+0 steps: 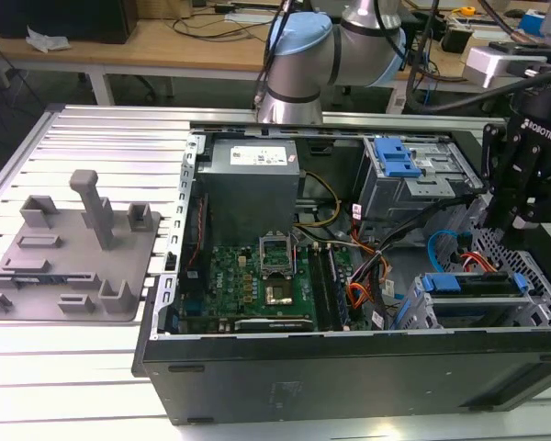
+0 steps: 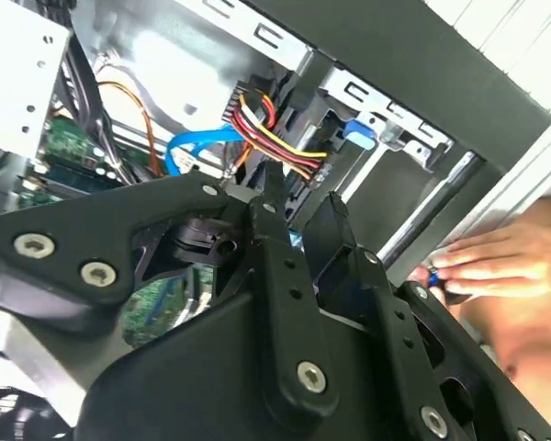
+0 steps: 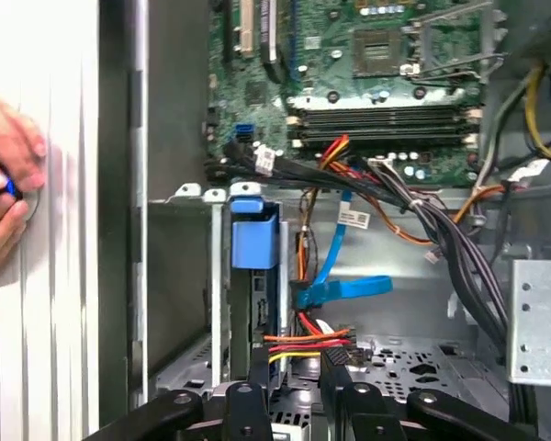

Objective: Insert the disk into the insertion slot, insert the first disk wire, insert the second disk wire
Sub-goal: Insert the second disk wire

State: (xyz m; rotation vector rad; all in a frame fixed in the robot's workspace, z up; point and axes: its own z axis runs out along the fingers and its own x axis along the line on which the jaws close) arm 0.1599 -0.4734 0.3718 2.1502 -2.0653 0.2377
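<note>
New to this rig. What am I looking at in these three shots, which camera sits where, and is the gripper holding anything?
This is one robot arm working over an open computer case on a slotted metal table. The exterior view comes from a camera off the arm. Both wrist views ride on the arm and look past its black gripper into the case. A grey fixture plate lies beside the case. The disk, in its blue carrier, sits in the insertion slot of the grey cage. The gripper hangs close to a red, yellow and black wire bundle and a blue cable. It holds neither. A person's hand is just outside the case wall.
</note>
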